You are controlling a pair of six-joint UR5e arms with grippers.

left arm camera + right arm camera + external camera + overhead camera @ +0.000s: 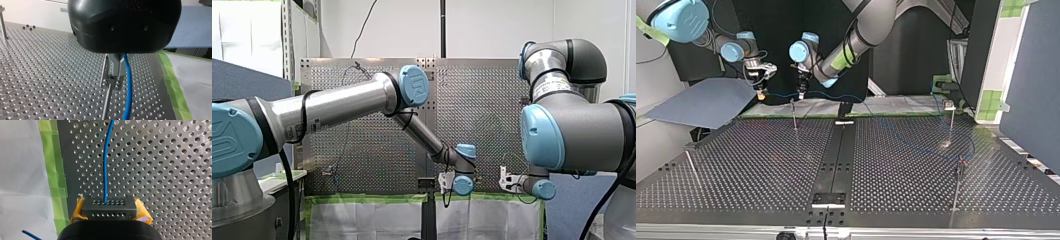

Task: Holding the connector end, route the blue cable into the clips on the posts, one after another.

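Note:
My right gripper (110,213) has its yellow pads (77,211) shut on the black connector block (109,207). The blue cable (106,170) leaves the block and runs ahead over the perforated plate. My left gripper (112,80) is shut, and the blue cable (128,95) comes out beside its metal fingers and hangs down. A thin post (106,105) stands directly under those fingertips. In the top view my right gripper (761,91) and my left gripper (801,94) hover side by side at the table's far edge. The cable (781,94) spans between them, just above the far post (794,114).
Three more posts stand on the table (886,200): one at the far right (952,120), one at the near right (958,185) and a leaning one at the near left (691,167). Green tape (172,82) and white sheeting border the plate. A blue-grey board (706,102) lies at the top view's left.

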